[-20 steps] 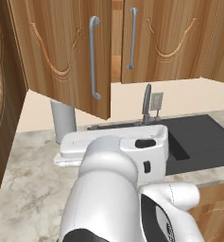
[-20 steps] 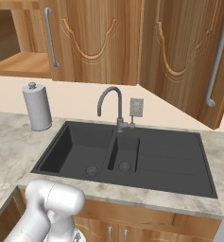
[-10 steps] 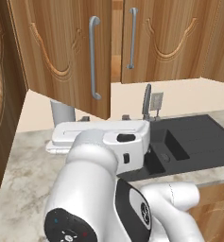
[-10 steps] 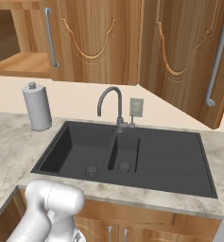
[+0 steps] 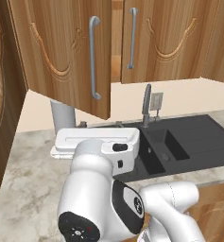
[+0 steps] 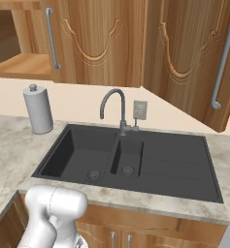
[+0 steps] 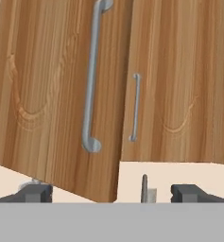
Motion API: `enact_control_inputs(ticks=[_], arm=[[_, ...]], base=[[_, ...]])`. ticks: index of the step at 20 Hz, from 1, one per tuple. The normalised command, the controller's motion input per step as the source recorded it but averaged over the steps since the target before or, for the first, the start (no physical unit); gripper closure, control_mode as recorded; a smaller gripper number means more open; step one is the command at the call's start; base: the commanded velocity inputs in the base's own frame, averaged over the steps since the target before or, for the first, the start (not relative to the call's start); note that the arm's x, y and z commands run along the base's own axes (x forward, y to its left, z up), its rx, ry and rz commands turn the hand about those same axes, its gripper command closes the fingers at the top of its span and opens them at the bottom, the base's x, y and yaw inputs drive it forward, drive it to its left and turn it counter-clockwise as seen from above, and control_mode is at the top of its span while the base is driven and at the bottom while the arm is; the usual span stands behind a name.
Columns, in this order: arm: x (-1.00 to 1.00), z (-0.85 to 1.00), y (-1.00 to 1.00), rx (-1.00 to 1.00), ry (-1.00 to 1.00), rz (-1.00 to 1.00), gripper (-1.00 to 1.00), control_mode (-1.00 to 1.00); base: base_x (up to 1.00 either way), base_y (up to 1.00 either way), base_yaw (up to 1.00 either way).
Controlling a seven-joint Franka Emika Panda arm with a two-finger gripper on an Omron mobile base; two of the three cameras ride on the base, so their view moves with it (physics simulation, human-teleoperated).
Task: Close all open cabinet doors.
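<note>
Gripper [image 7: 111, 193]: I saw it wide open, empty, facing the ajar door [image 7: 56, 94]. I judged the panel rigid and hinged; push beside its handle [image 7: 90, 80].

**White arm with dark joints**

The arm [image 5: 104, 189] is built of rounded, glossy white shells. Between two shells a black joint band is seen, marked with a small white round emblem. A black end cap with tiny red and white dots is set on the near, lower segment. A flat white block with rounded corners is carried at the far end, with a small black oval inset on its side. In the right base view a smooth white rounded shell [image 6: 53, 213] is shown. Two small dark, squared fingertips [image 7: 35, 193] are seen in the hand view.
</note>
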Motion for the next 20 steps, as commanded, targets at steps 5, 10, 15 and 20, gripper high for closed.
enact_control_inputs(ticks=[5,10,15,20], arm=[[0.43,-0.05,0.26,0.0,0.0,0.0,-1.0,-1.0],[0.3,-0.01,0.47,0.0,0.0,0.0,-1.0,-1.0],[0.24,0.0,0.32,0.0,0.0,0.0,-1.0,-1.0],[0.29,0.0,0.03,0.02,0.0,0.0,-1.0,-1.0]], base=[[0.0,0.0,0.0],[0.0,0.0,0.0],[0.0,0.0,0.0],[0.0,0.0,0.0]])
